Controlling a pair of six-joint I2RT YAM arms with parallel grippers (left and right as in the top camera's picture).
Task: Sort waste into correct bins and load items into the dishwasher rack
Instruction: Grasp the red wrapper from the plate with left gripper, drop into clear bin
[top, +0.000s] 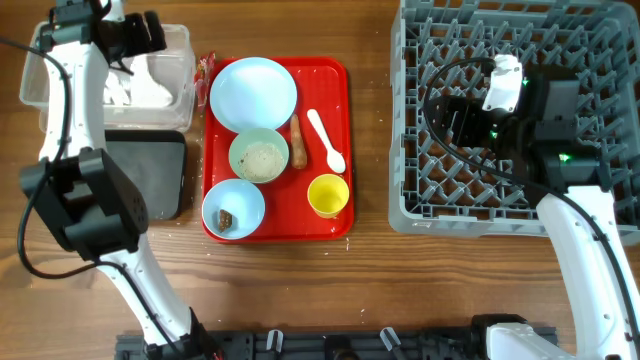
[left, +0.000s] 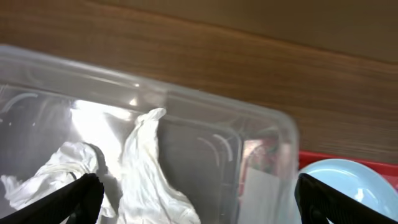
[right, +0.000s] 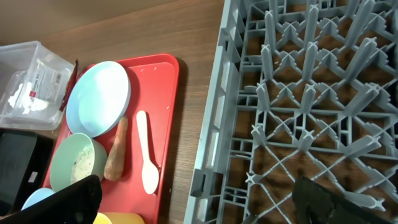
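Note:
My left gripper (top: 145, 35) is open and empty above the clear tub (top: 45, 95). In the left wrist view my left gripper (left: 199, 208) hangs over crumpled white tissue (left: 146, 168) lying inside the tub (left: 205, 106). The red-and-white candy wrapper (top: 207, 68) lies between the tub and the red tray. On the red tray (top: 335, 80) are the blue plate (top: 253, 93), a bowl with rice grains (top: 259, 156), a blue bowl with a brown scrap (top: 233, 208), the brown stick (top: 298, 142), the white spoon (top: 326, 140) and the yellow cup (top: 328, 195). My right gripper (right: 202, 205) is open and empty over the grey rack's (top: 500, 200) left edge.
The black tray (top: 150, 170) sits just below the tub, left of the red tray. A strip of bare wooden table (top: 370, 150) separates the red tray from the rack. The right arm's cable loops over the rack's pegs (top: 440, 70).

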